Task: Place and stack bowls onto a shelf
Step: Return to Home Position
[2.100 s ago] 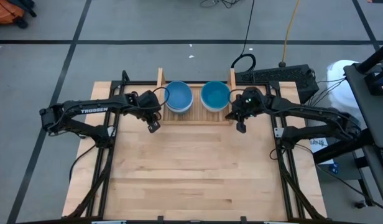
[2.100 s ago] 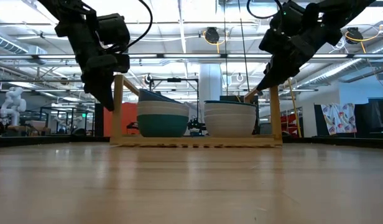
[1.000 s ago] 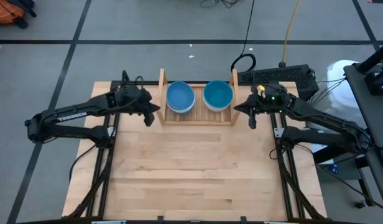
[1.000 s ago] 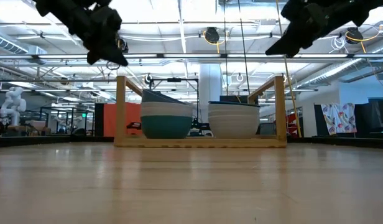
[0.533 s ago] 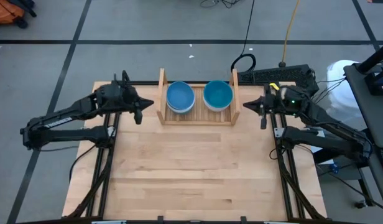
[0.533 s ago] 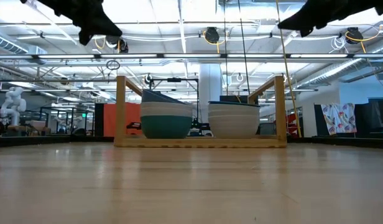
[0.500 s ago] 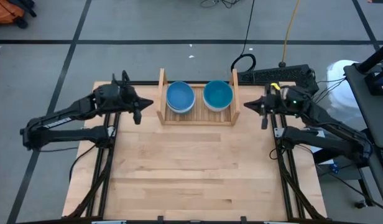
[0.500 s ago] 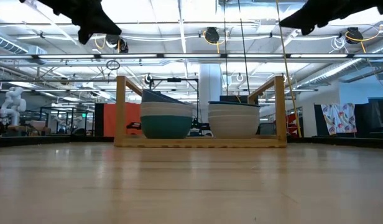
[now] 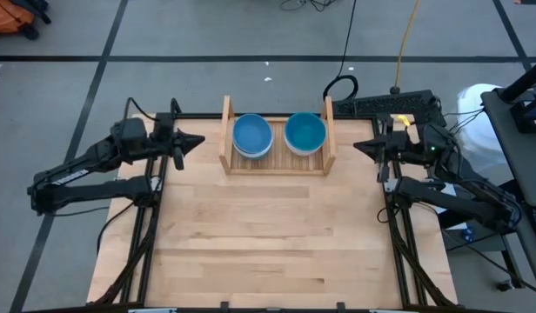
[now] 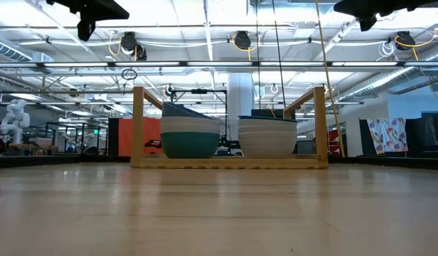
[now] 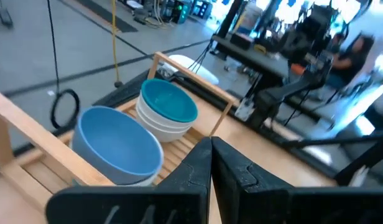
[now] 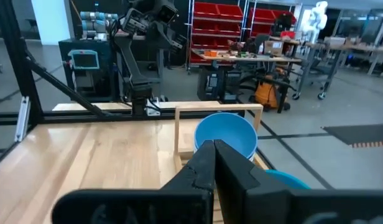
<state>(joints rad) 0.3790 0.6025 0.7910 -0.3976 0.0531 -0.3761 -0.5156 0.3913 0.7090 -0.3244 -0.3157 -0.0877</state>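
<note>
Two stacks of small round bowls (image 9: pixel 251 136), blue on top, sit in the low light-wood slatted shelf (image 9: pixel 224 135) at twelve o'clock on the wooden table (image 9: pixel 277 243). Left gripper (image 9: pixel 191 141) at the shelf's nine o'clock, right gripper (image 9: pixel 362 146) at three: both pressed together, empty. Recommend retracting outward, clear of the shelf.

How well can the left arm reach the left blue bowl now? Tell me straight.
Probably yes, from above: the left gripper, shut and empty, hangs raised outside the shelf, and the blue bowl sits topmost, uncovered. The shelf's side board would block a sideways reach.
</note>
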